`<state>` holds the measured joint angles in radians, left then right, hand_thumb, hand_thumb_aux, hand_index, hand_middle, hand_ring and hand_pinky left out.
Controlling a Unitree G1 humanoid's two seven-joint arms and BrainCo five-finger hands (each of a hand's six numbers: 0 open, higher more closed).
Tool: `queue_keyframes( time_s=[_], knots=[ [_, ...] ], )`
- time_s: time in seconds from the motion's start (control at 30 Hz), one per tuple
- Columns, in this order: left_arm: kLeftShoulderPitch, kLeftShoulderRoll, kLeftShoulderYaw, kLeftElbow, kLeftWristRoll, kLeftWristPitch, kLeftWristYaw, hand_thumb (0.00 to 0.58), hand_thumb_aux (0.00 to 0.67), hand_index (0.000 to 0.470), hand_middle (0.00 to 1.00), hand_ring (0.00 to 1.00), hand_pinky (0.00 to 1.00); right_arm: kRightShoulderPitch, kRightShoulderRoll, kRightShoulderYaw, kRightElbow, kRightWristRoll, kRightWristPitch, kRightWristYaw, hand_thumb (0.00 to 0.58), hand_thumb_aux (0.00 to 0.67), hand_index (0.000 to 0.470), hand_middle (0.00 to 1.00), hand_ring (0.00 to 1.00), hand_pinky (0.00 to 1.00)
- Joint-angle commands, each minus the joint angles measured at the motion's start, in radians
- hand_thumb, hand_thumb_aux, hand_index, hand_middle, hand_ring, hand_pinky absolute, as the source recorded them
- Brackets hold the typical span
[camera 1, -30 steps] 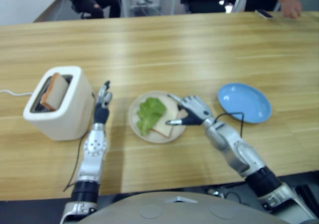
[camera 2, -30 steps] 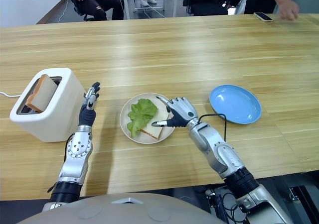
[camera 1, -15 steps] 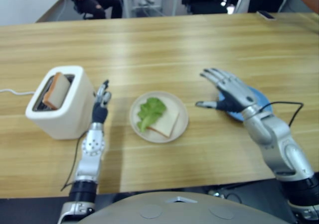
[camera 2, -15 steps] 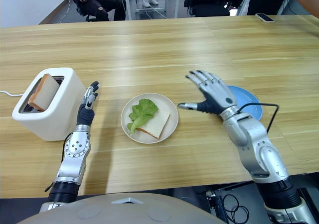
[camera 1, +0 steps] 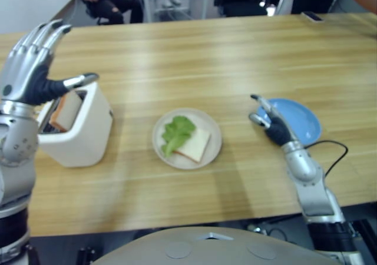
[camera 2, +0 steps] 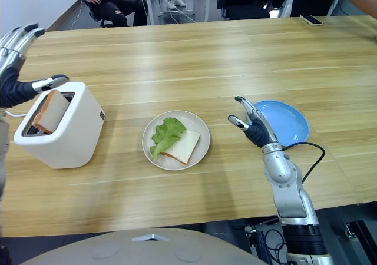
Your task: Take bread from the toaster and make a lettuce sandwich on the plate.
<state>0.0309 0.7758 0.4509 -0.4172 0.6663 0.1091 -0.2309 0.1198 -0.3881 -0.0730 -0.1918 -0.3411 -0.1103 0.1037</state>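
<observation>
Fetching the sandwich's top — the left hand (camera 1: 26, 70) hovers over the toaster (camera 1: 82, 138), fingers spread and empty; a slice (camera 1: 65, 109) stands in its slot. Right of the toaster, the plate (camera 1: 215, 136) holds lettuce (camera 1: 177, 132) on bread (camera 1: 197, 146) — next, pinch the slice and lift.

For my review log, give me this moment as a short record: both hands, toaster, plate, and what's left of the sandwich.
left hand: open, raised above the toaster, holding nothing
right hand: open, beside the blue plate, holding nothing
toaster: on the table, one toast slice standing in its slot
plate: bread slice with lettuce lying partly over it
progress: bottom slice and lettuce placed; top slice not yet taken from the toaster
</observation>
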Motion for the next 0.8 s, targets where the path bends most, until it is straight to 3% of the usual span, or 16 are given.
queue_keyframes(
  time_s=[0.03,0.37,0.77,0.8],
  knots=[
    [0.051,0.049,0.009,0.138,0.075,0.096,-0.044,0.000,0.000,0.000,0.00,0.00,0.00,0.003,0.003,0.001,0.022,0.011,-0.007,-0.005,0.000,0.000,0.000,0.00,0.00,0.00],
    [0.111,0.025,-0.120,0.217,0.096,0.246,-0.129,0.000,0.000,0.000,0.00,0.00,0.00,0.001,-0.002,0.002,0.035,0.011,-0.018,-0.005,0.000,0.000,0.000,0.00,0.00,0.00],
    [0.125,-0.003,-0.179,0.172,-0.001,0.255,-0.177,0.000,0.000,0.000,0.00,0.00,0.00,0.003,-0.005,0.006,0.053,-0.007,-0.024,-0.012,0.000,0.000,0.000,0.00,0.00,0.00],
    [0.131,0.003,-0.183,0.184,0.005,0.255,-0.175,0.244,0.160,0.110,0.00,0.00,0.00,0.004,-0.006,0.006,0.052,-0.007,-0.024,-0.012,0.000,0.000,0.000,0.00,0.00,0.00]
  ],
)
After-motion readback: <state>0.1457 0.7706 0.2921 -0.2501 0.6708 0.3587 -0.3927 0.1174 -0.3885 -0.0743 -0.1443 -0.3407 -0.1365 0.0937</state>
